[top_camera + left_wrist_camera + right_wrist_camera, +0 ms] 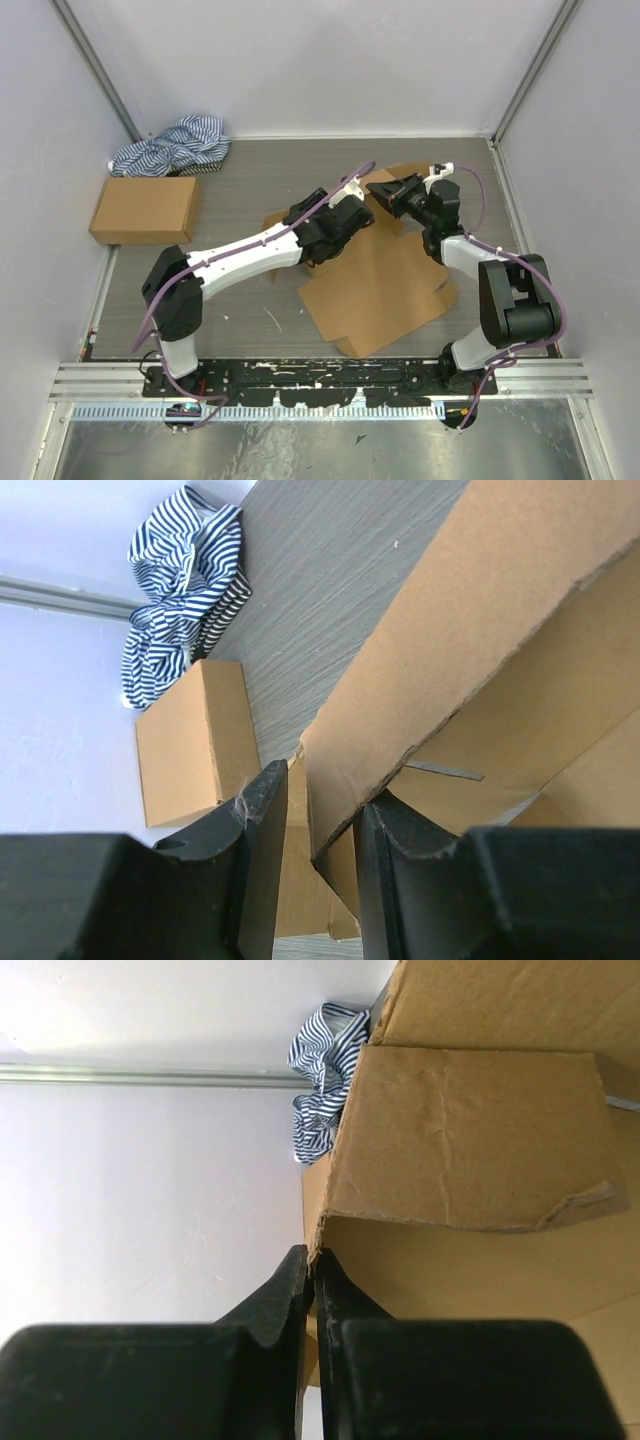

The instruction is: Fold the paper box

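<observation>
Paper box: the paper box (pixel 385 285) lies opened out right of the middle of the bench (pixel 240 180), its big base sheet flat and reaching toward the near and right edges. The parts nearest the far edge are lifted off the surface.
Left claw: the left claw (pixel 322 790) straddles the bottom edge of a raised panel (pixel 450 630). The jaws are partly apart. One finger touches the card and a thin gap shows at the other, so I judge it is not yet clamping.
Right claw: the right claw (pixel 312 1257) is pinched tight on the lower corner of a side flap (pixel 460 1130), with the card's thin edge caught between its tips.
Weight: probably very light, since a single pinch holds a flap up.
Stiffness: corrugated card, stiff across a panel and willing to bend only along its creases. Pushing off a crease would likely buckle or kink it.
Surface: a matte, dry face that should not slip much between the fingers.
Weak spots: the flap's lower edge is already ragged and torn at one corner. Thin tabs and slits would likely tear if twisted.
Where to grip: edge-on, near a crease, so the panel swings as a hinge. A second hold on the base or the neighbouring flap would stop the light sheet sliding.
Bystanders: a closed carton (pixel 146 208) sits by the left edge and a striped cloth (pixel 175 147) in the far left corner, both well apart.
</observation>
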You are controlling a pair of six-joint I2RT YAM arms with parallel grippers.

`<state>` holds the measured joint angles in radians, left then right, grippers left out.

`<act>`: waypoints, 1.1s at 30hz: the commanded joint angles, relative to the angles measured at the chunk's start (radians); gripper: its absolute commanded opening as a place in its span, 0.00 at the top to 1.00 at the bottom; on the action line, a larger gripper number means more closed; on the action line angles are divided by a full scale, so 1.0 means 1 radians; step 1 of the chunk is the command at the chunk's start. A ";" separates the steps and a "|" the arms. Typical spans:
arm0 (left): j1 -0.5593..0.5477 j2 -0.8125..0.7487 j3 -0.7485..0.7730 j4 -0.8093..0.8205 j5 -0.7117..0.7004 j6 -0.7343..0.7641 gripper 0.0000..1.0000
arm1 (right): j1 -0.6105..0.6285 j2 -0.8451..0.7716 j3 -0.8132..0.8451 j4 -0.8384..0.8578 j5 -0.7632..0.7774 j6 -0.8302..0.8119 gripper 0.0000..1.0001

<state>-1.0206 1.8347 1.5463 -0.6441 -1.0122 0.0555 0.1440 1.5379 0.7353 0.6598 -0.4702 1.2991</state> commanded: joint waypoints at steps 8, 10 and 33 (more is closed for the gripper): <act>0.108 -0.083 -0.027 0.113 -0.025 0.095 0.62 | 0.079 0.040 0.047 0.060 0.004 -0.008 0.89; 0.115 -0.092 -0.050 0.129 -0.021 0.095 0.60 | 0.086 0.047 0.047 0.060 0.008 -0.008 0.89; 0.012 -0.123 -0.166 0.127 -0.043 -0.039 0.55 | 0.149 0.032 0.073 0.009 0.073 -0.032 0.87</act>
<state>-1.0100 1.7180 1.3922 -0.5537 -1.0103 0.0418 0.2886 1.6100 0.7727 0.6792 -0.4194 1.3113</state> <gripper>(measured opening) 0.468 0.127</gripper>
